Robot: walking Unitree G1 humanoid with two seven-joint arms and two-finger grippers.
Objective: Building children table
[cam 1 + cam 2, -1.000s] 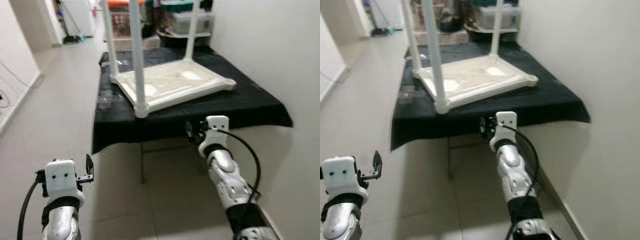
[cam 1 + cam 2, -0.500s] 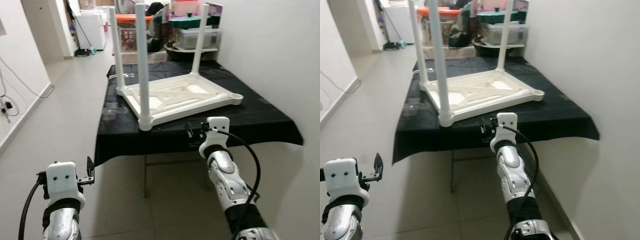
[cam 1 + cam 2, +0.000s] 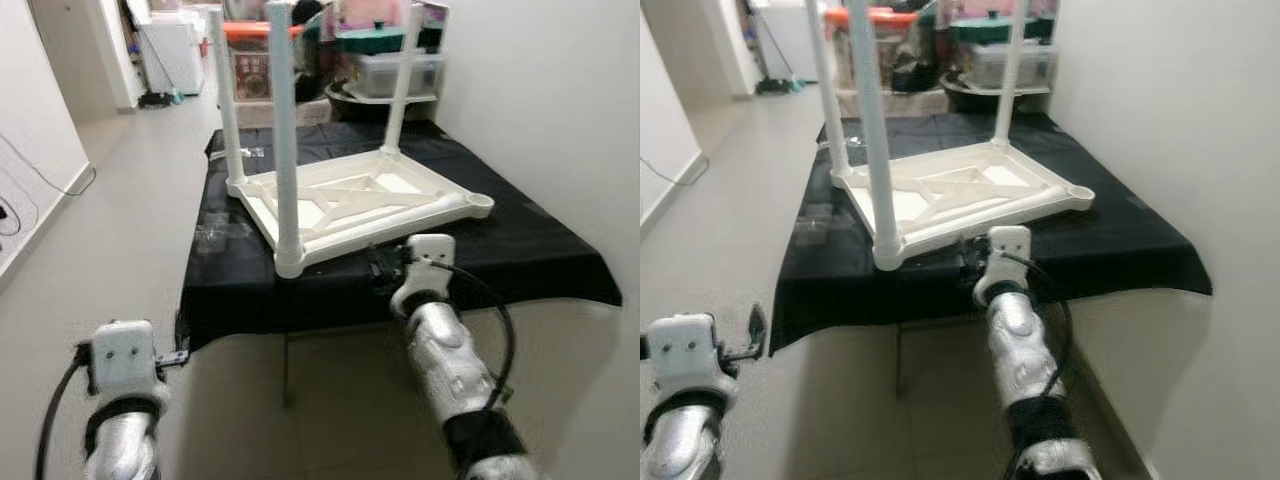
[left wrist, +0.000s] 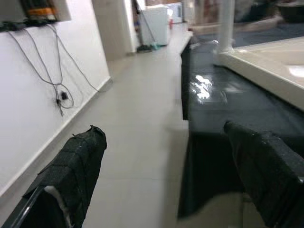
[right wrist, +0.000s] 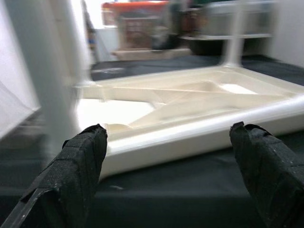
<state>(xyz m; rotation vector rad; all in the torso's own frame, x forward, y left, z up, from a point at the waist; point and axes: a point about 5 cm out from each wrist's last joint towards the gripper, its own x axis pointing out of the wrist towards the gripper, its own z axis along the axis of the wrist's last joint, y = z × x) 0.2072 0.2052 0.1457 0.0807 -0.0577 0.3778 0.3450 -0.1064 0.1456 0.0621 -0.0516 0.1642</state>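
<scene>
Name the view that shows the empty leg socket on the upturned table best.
Left eye view: the empty corner socket sits unobstructed on the upturned white table. The right eye view shows it likewise. Neither wrist view makes it out clearly.

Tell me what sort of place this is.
Likely a home hallway or utility area: tiled floor, storage boxes stacked at the far end, and a black-covered work table holding an upturned white children's table.

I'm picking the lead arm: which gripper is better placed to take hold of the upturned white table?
Right. The right gripper, fingers open, is raised at the black-clothed table's edge facing the white table top; the left gripper is off to the side, over the floor.
</scene>
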